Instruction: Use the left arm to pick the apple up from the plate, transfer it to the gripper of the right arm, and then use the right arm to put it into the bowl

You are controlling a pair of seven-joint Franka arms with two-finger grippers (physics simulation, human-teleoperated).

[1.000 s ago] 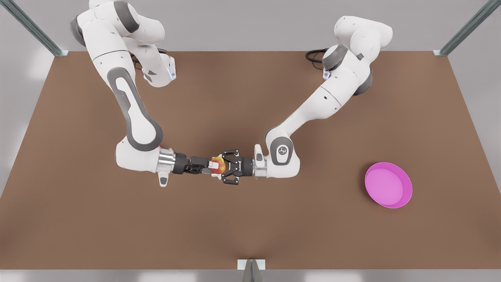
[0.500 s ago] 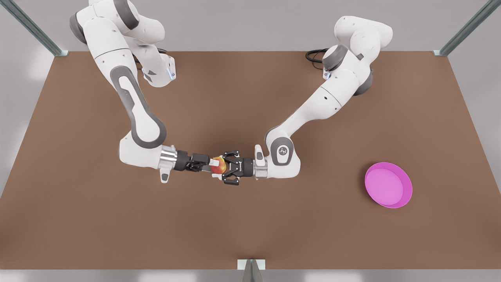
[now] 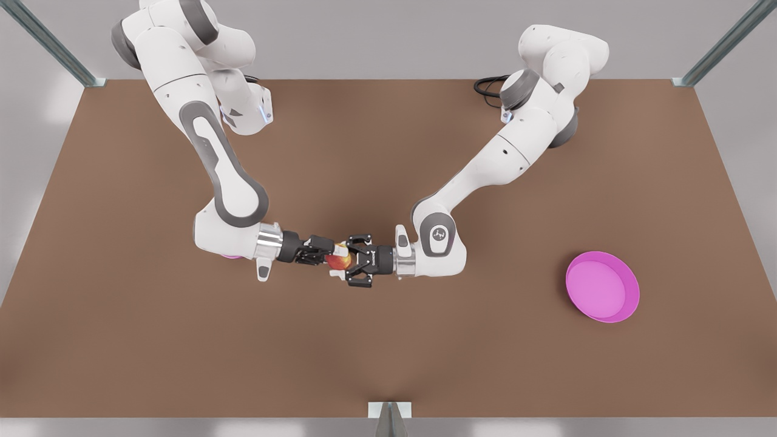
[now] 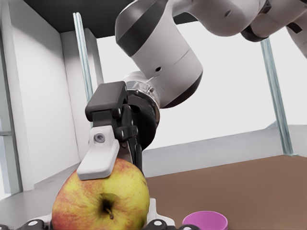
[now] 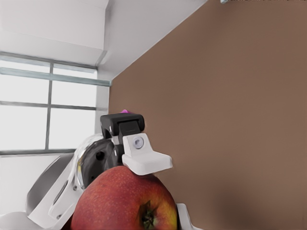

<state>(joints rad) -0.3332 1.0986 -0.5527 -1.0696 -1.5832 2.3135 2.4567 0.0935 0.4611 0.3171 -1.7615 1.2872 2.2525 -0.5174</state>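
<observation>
Jaws, left gripper (image 3: 325, 258): clenched on apple (image 3: 335, 261), reaching in from the apple's 9 o'clock in the front view. Jaws, right gripper (image 3: 343, 260): at the apple from 3 o'clock, facing the left gripper; cannot tell whether gripping. Apple: held off the table (image 3: 388, 352) between the two grippers, near centre. Bowl (image 3: 631, 303): on the table, well apart, about 3 o'clock of the apple. Plate (image 3: 230, 257): pink sliver under the left arm.
</observation>
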